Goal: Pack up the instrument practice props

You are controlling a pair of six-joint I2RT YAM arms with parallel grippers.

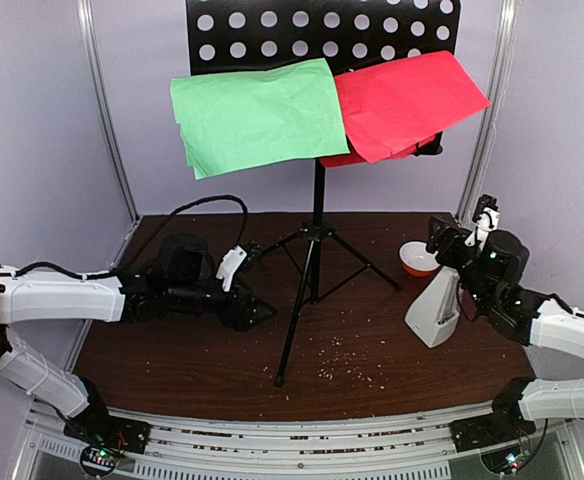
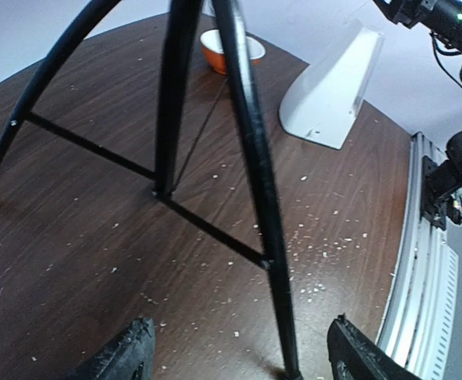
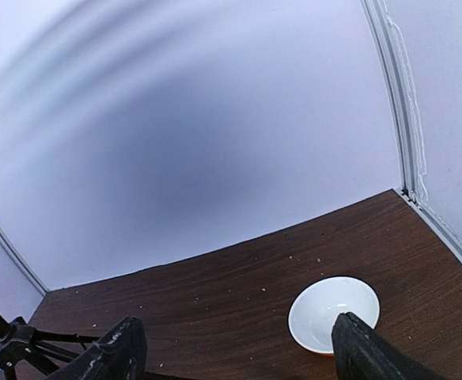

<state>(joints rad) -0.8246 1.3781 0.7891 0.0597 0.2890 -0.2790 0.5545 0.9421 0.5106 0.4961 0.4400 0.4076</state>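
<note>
text: none legible | signs: none | fine print possibly blurred

The brown table (image 1: 172, 350) carries the music stand (image 1: 318, 200), a white metronome (image 1: 434, 315), a small bowl (image 1: 418, 260) and scattered crumbs (image 1: 344, 352).

music stand (image 1: 319, 200): black, perforated desk, upright on spread tripod legs, mid-table | green music sheets (image 1: 257, 115): creased, on desk's left half, edge overlapping the red | red music sheets (image 1: 407, 100): desk's right half, overhanging its right end | metronome (image 1: 432, 315): white pyramid, upright, right of tripod
</note>
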